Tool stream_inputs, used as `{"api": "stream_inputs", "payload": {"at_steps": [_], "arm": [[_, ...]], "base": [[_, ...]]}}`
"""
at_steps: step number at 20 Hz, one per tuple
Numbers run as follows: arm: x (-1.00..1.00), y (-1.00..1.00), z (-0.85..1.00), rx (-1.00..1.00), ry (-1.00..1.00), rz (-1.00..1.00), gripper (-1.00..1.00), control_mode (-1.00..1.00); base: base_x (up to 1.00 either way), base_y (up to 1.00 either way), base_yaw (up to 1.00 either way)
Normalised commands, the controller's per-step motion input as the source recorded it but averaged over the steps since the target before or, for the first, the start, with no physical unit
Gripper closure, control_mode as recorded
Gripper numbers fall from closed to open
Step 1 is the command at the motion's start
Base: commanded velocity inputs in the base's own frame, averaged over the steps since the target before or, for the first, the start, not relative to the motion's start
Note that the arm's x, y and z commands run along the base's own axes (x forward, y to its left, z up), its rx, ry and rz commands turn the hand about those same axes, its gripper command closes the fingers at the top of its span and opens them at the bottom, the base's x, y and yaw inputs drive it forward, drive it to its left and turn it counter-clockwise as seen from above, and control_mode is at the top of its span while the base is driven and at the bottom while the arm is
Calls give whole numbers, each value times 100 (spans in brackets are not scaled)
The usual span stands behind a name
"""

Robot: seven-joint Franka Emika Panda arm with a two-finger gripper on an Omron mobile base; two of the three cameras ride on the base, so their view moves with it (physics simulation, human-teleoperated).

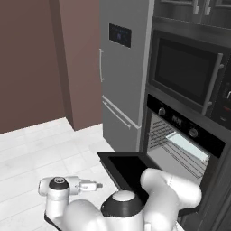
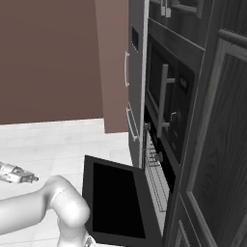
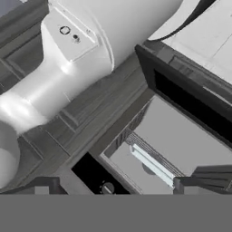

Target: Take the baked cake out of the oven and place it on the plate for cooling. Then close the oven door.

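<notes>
Cake is too small or hidden to make out from here, though it probably sits on the wire rack (image 1: 180,149) inside the oven (image 1: 180,135), whose door (image 1: 128,171) already hangs down open. With the gripper (image 3: 113,186) open wide and empty, out over the floor beyond the door, reach in level over the door and find the cake before closing.

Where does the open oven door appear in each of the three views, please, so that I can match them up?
Left base view: the oven door lies dropped open at lower centre, partly behind the robot's arm.
Right base view: it lies flat at lower centre, left of the oven.
Hand view: it is the dark panel at upper right, rolled with the camera.
Shared landmark: the wire racks inside the oven cavity.
</notes>
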Motion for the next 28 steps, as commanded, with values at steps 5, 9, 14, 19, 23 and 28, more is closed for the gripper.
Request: {"api": "stream_inputs", "payload": {"at_steps": [5,9,14,19,23,28], "arm": [[-7,-3,-26,15,-41,8,-100,-100],[0,-6,-21,16,-44,4,-100,-100],[6,-6,-29,16,-49,1,-100,-100],[9,-5,-42,13,-51,0,-100,-100],[26,-4,-41,9,-43,-5,-100,-100],[26,1,-31,7,-34,-19,-100,-100]], "base": [[0,0,0],[0,0,0],[0,0,0],[0,0,0],[0,0,0],[0,0,0]]}}
